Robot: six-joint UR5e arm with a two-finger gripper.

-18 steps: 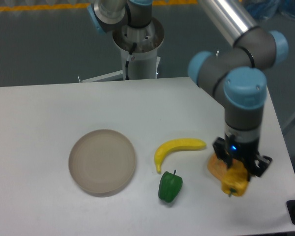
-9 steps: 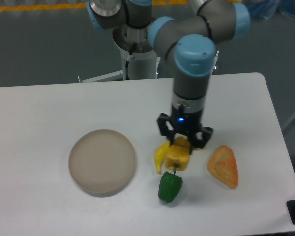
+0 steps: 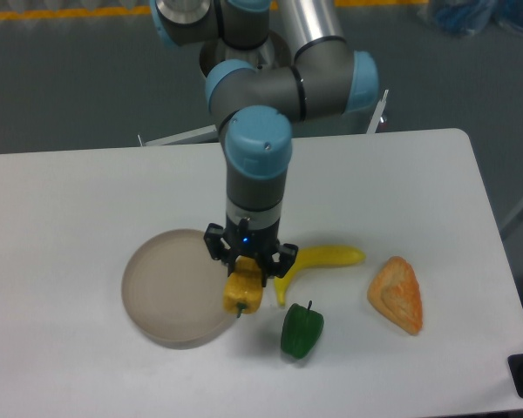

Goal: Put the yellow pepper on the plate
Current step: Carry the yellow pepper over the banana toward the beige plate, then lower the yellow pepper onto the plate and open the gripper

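One yellow pepper (image 3: 243, 293) hangs in the gripper (image 3: 247, 272), whose two fingers are clamped on its upper part. It sits directly below the gripper, over the right rim of the plate (image 3: 168, 296), which spreads out to the gripper's left. Whether the pepper already touches the rim cannot be told from this view.

The pepper looks like a small, light, rigid toy food with a smooth, lobed skin; it will probably not crush, but such a surface may slip or twist between narrow fingers. Taking it across the lobed shoulders, as here, seems the sensible hold.

Its long axis runs roughly vertical, slightly tilted, with a small dark stem showing at the lower left end, so it appears to hang stem-down.

To the gripper's right lie the banana (image 3: 315, 262) and, farther off, an orange-yellow wedge (image 3: 397, 294); the green pepper (image 3: 302, 331) stands lower right on the white surface (image 3: 61, 200).
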